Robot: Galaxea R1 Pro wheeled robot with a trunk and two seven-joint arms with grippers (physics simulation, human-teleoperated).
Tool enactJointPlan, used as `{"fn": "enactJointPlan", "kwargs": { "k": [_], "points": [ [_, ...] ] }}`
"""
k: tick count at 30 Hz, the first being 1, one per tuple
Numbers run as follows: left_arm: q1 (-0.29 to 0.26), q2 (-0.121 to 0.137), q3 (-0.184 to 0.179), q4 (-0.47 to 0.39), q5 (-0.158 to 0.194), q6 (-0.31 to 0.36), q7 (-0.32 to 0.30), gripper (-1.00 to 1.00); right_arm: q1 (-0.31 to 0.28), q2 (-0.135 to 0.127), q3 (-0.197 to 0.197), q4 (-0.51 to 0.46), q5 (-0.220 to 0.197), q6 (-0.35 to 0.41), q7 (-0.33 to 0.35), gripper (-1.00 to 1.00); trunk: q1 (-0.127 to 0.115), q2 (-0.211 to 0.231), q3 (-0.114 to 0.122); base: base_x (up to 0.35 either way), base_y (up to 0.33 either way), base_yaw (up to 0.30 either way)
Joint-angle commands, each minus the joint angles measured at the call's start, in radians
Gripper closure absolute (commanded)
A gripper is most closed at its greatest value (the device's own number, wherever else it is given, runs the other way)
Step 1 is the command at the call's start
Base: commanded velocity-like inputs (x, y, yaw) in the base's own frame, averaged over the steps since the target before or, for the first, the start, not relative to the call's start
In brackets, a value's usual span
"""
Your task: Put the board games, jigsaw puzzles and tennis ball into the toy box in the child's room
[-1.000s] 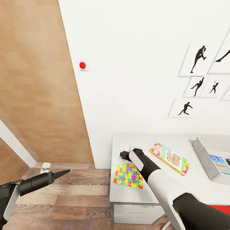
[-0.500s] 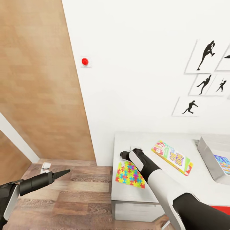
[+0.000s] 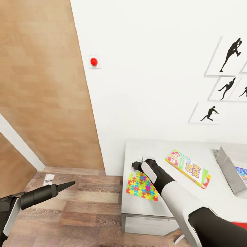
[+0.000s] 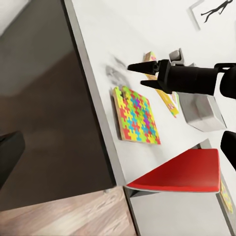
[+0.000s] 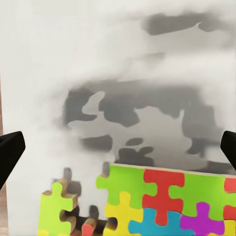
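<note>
The white wall (image 3: 147, 68) takes up most of what I see, with black athlete silhouette pictures (image 3: 228, 79) hung toward its right and a small red button (image 3: 93, 61) near the brown wardrobe door (image 3: 41, 89). Below lies the wood plank floor (image 3: 79, 202). The table (image 3: 151, 151) stands against the wall, white-topped. At its right end sits the toy box (image 3: 228, 166), a grey tray with a blue box inside. Near the middle lies the SKIP BO board game (image 3: 188, 168), flat and well apart from the tray. Closer to the table's left edge lies a jigsaw puzzle (image 3: 142, 181), flat, multicoloured. The right gripper (image 4: 142, 72) hangs over the bare tabletop just beyond the puzzle's far edge, its two fingers spread apart and grasping nothing. The left gripper (image 3: 65, 186) hovers over the floor, well apart from the table; whether its fingers are parted I cannot tell.
</note>
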Motion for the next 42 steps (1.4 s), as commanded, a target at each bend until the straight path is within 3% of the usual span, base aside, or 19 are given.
{"fn": "enactJointPlan", "kwargs": {
  "k": [1,21,42],
  "points": [
    [-0.001,0.0,0.0,-0.001,0.003,0.009,-0.002,-1.0,-0.001,-0.001,0.006,-0.002,-0.011,0.002,-0.01,-1.0,0.001,-0.002,-0.004,0.0,0.0,0.069],
    [-0.001,0.001,0.005,-0.004,0.003,0.01,-0.003,-1.0,0.001,-0.002,0.006,-0.004,-0.011,0.001,-0.01,-1.0,0.001,-0.002,-0.036,0.0,0.0,0.028],
    [-0.001,0.003,0.007,-0.004,0.004,0.009,-0.004,-1.0,0.001,-0.002,0.008,-0.004,-0.011,-0.035,-0.01,-1.0,0.001,-0.002,-0.065,0.0,0.0,-0.094]
  ]
}}
